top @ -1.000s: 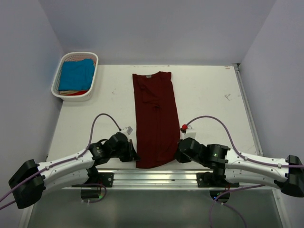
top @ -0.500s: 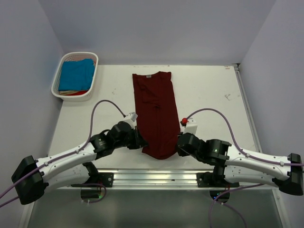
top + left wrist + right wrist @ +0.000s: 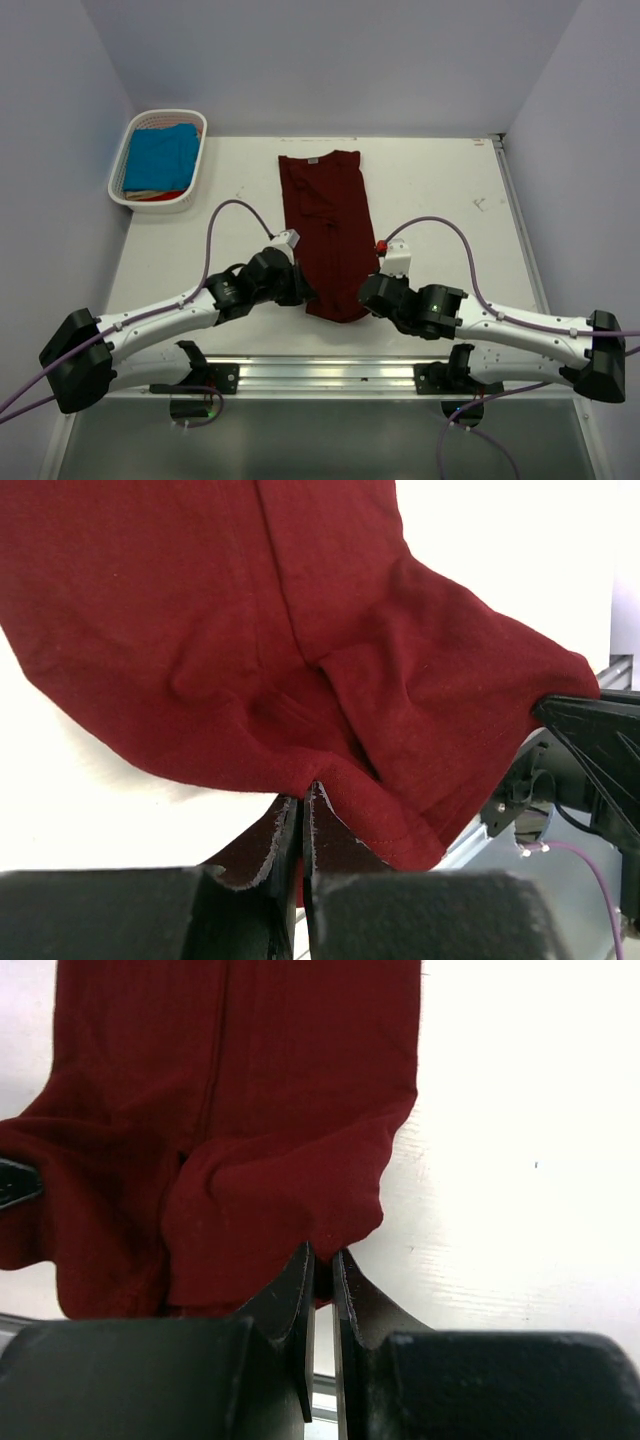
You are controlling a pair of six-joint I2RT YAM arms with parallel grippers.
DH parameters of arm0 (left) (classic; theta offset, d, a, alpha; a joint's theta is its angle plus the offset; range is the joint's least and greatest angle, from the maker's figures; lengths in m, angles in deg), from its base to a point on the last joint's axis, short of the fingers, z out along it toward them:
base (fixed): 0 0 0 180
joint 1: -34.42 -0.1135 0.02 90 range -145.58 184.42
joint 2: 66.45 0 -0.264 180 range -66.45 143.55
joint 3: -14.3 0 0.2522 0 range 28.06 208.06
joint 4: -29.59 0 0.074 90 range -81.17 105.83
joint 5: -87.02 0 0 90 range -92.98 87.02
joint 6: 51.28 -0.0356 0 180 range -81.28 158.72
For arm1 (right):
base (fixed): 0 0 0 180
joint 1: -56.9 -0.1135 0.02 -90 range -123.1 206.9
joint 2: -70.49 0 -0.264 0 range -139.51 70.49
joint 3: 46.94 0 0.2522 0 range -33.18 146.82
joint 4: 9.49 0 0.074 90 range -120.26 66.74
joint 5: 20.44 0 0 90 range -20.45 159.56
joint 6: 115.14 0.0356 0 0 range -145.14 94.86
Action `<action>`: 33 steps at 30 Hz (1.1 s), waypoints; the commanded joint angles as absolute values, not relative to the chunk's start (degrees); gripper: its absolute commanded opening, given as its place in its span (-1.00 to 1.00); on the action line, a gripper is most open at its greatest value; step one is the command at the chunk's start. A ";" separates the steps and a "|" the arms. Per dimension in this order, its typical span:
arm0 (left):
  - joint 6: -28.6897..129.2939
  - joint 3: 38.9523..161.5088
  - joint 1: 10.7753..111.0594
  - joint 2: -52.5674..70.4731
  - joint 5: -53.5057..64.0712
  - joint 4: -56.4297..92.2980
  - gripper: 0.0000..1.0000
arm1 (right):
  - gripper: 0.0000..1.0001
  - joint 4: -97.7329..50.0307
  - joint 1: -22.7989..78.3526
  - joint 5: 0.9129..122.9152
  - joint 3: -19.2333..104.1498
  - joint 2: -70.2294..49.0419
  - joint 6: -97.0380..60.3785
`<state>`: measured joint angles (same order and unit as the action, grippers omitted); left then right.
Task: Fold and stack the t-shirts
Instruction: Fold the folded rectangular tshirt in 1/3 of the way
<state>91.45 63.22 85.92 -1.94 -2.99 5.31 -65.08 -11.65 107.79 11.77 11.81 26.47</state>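
Maroon cloth is sitting pinched in both pincers. The left gripper (image 3: pixel 305 802) is clamping its jaws on one bottom corner of the hem, and the right gripper (image 3: pixel 322 1260) is doing the same on the other corner. Only a thin fold of fabric is showing between each pair of fingers. In the overhead view, the two are holding that hem in the lower centre of the frame, one on each side, with the edge curling up off the surface between them.

From there the maroon t-shirt (image 3: pixel 325 210) is running as a narrow strip toward the upper centre of the frame. Its round neck is lying at the far end, flat on the white table (image 3: pixel 450 190). The sides appear to be tucked in already, so the lengthwise folding looks done, and the end-to-end fold seems to be under way.

Plenty is remaining. A turquoise t-shirt (image 3: pixel 162 155) is lying well apart in the white basket (image 3: pixel 117 172) at the upper left, on top of other cloth that is too hidden to name. By the look of it, that shirt is waiting to be folded, and no stack is standing on the table yet.
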 commanded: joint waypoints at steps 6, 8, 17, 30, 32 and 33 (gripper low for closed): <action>89.61 64.54 84.78 -3.96 -7.45 5.98 -0.95 | -1.00 -63.34 -10.07 111.57 13.41 10.02 27.15; 88.91 63.92 84.52 -4.14 -8.33 6.42 -0.99 | -1.00 -62.46 -9.63 111.74 13.32 9.23 26.80; 84.78 62.16 79.87 -0.01 -8.78 14.16 -1.00 | -1.00 -54.11 -0.58 106.83 13.84 3.70 19.52; 81.88 63.74 74.41 9.04 -6.05 24.17 -1.00 | -1.00 -42.78 6.80 103.22 19.20 -8.69 10.54; 81.53 64.53 73.80 10.71 -5.71 24.70 -1.00 | -1.00 -41.89 7.42 102.52 20.08 -10.98 9.23; 81.26 65.15 73.53 11.58 -5.62 25.14 -1.00 | -1.00 -41.11 8.12 101.90 20.96 -11.60 8.87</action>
<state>83.47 62.28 74.54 10.06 -5.79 19.56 -45.89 6.86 102.94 17.35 -10.11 11.96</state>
